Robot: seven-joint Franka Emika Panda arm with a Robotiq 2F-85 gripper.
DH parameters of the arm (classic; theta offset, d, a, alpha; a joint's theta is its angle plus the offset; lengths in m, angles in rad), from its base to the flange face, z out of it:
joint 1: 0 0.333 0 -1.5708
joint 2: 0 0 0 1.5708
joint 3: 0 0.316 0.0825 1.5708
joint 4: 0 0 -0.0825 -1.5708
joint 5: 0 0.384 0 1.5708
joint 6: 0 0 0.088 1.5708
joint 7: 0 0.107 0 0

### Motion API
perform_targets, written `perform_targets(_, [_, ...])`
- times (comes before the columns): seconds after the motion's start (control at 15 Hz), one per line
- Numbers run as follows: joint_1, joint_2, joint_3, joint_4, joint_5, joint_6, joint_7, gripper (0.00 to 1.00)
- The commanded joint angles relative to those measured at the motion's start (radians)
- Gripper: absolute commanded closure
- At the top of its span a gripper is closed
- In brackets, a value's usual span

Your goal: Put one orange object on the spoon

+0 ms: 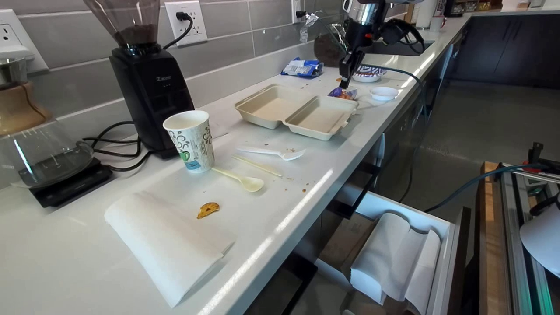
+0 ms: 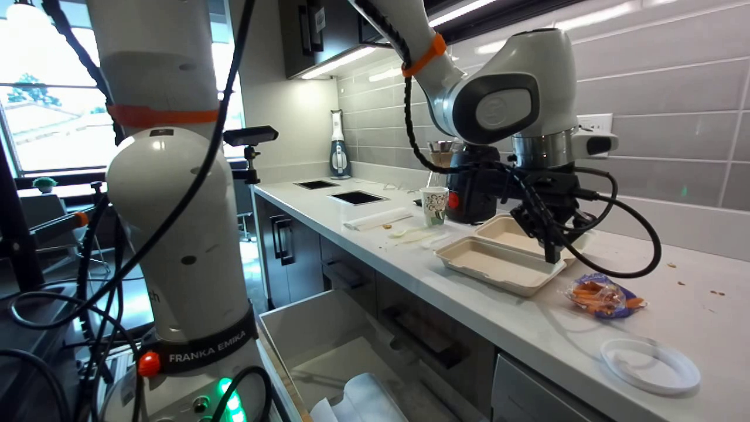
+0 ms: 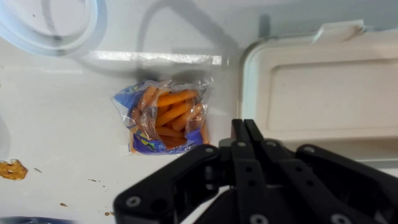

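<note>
Orange carrots [image 3: 173, 114]: in a see-through and blue bag [image 3: 155, 147] on the bench [image 1: 258, 214], between its front edge and its back edge. A few show bare in the open mouth; one of those looks like the thing to pick up.
Jaws: pressed together, with nothing seen between them. They hang over the bench, by the end of the tan box [image 3: 329, 99].
Way to the carrots: sideways, along the front edge, away from the box; in the wrist view that is left. Then down, a few centimetres.
How the carrots lie: the top two run nearly along the front edge, a bit slanted. Their ends on the box side sit closer to that edge.
How the jaws would spread: along the front edge too, it seems. So I think they need about a quarter turn, to hug a carrot's sides and not its ends.
Loose bag lip: may get caught with the carrot.
Pale spoon [image 1: 249, 183]: past the box, well apart from the jaws, with no carrot on it. Its scoop points toward the front edge; its handle goes back to the paper cup [image 1: 192, 142].
</note>
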Motion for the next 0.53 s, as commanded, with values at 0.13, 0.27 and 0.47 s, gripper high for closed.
perform_targets(0.13, [-0.060,0.082,0.037,0.082,-0.143,-0.013,0.201,1.00])
perform_targets(0.27, [-0.066,0.077,0.038,0.099,-0.195,-0.036,0.270,1.00])
perform_targets(0.47, [-0.094,0.006,0.018,0.027,-0.262,-0.024,0.301,1.00])
